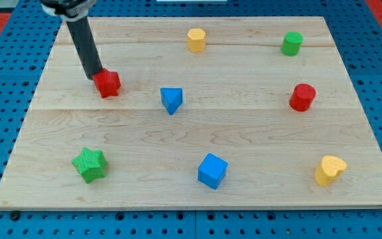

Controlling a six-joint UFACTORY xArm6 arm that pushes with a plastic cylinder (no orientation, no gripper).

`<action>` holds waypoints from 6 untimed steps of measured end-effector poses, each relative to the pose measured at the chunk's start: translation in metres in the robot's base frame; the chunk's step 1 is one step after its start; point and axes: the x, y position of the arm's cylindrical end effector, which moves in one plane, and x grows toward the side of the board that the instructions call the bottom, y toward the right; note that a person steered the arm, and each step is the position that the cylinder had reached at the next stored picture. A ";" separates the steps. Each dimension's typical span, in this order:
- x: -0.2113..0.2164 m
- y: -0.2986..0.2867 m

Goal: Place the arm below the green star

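Nr bottom-left of table (197, 199): green star (89, 164), little bare wood below it. Farther up, my tip (94, 76) touches red star (107, 83). Risk: the drop toward the view's bottom may clip green star or overrun table's edge. No fingers on rig; arm's upper part cut off at top.

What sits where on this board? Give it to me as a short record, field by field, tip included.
surface: pale wooden board on a blue pegboard
my tip: at the view's upper left, touching the red star-like block
target: green star block, at the view's lower left, well below my tip
blue blocks: triangular mid-board; cube at bottom centre
top row: yellow hexagonal block, green cylinder
right side: red cylinder, yellow heart-like block
task state: tip not yet below the star
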 end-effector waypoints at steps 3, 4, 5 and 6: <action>0.062 -0.066; 0.179 -0.057; 0.235 -0.047; 0.235 -0.045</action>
